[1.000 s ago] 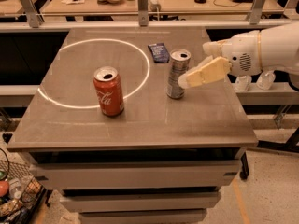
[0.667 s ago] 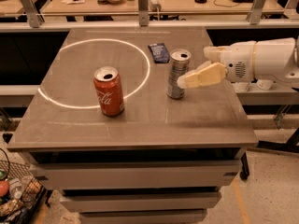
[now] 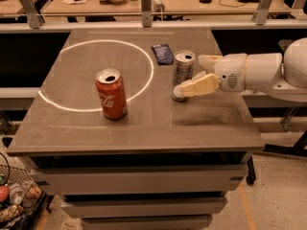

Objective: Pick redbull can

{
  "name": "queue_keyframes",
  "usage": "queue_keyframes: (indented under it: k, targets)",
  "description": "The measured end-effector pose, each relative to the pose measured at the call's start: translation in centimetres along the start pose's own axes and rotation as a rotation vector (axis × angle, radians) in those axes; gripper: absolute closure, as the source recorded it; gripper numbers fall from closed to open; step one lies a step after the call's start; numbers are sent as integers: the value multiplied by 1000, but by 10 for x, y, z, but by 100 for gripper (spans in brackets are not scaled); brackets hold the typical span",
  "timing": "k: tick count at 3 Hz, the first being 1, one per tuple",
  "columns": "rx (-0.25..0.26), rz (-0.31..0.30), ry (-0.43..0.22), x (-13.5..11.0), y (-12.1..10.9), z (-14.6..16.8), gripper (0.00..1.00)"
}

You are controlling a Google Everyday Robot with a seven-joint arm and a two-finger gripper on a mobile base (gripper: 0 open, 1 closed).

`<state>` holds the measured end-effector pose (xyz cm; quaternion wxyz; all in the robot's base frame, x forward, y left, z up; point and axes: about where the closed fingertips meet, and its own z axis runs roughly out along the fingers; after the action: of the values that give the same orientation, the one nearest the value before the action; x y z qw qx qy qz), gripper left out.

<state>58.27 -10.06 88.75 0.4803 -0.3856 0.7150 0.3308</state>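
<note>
The redbull can [image 3: 183,67], slim and silver-grey with an open top, stands upright on the table [image 3: 144,123] right of centre. My gripper [image 3: 190,76] reaches in from the right at can height, open. Its near finger [image 3: 196,86] lies across the front of the can's lower part. The far finger [image 3: 209,61] sits just right of the can, slightly behind it. Whether either finger touches the can I cannot tell. The red Coca-Cola can [image 3: 111,93] stands upright to the left, apart from the gripper.
A dark blue flat packet [image 3: 162,53] lies just behind and left of the redbull can. A white ring of light [image 3: 72,49] marks the tabletop's left half. A railing [image 3: 144,25] and a cluttered desk run behind the table. A basket [image 3: 14,205] is on the floor at lower left.
My gripper has moved left towards the redbull can, so its near finger now reaches across the can's front. Both cans stand where they were.
</note>
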Motion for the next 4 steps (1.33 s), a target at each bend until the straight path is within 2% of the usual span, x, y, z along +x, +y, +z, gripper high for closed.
queue_keyframes:
  k: [1, 2, 4]
  targets:
    - [-27, -28, -3, 10, 6, 15, 0]
    - [-42, -37, -28, 15, 8, 27, 17]
    - [-30, -17, -101, 15, 9, 29, 64]
